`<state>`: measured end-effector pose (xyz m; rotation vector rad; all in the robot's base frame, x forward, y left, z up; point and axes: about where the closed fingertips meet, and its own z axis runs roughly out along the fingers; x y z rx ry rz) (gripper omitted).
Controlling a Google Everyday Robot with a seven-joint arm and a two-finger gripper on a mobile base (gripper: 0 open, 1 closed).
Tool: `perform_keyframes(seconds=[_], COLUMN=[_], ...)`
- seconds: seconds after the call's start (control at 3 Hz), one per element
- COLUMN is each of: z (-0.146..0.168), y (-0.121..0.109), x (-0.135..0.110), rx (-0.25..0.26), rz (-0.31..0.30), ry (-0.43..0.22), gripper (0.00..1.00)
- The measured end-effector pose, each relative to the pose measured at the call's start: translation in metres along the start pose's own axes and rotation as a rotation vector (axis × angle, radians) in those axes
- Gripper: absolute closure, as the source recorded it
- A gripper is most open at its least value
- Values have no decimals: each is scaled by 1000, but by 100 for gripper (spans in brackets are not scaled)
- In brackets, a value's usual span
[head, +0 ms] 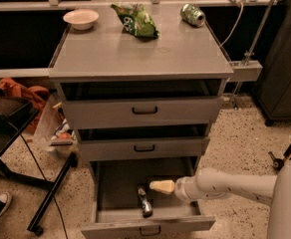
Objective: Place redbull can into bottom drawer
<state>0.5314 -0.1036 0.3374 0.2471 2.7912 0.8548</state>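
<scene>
The bottom drawer (110, 183) of the grey cabinet is pulled out. The redbull can (144, 201), slim and silver-grey, lies on its side on the drawer floor near the front wall. My gripper (158, 186) reaches in from the right on a white arm and sits just above and to the right of the can, apart from it. It holds nothing.
On the cabinet top (135, 54) are a white bowl (80, 18), a green chip bag (135, 20) and a stubby green can (192, 14) on its side. The two upper drawers (144, 111) are slightly ajar. A black stand (16, 153) and clutter lie at left.
</scene>
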Motion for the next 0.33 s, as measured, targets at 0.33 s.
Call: perform_keyframes(seconds=[0.33], z=[1], y=[0], x=[1], rx=[0], rz=[1], ry=[1], gripper=[0])
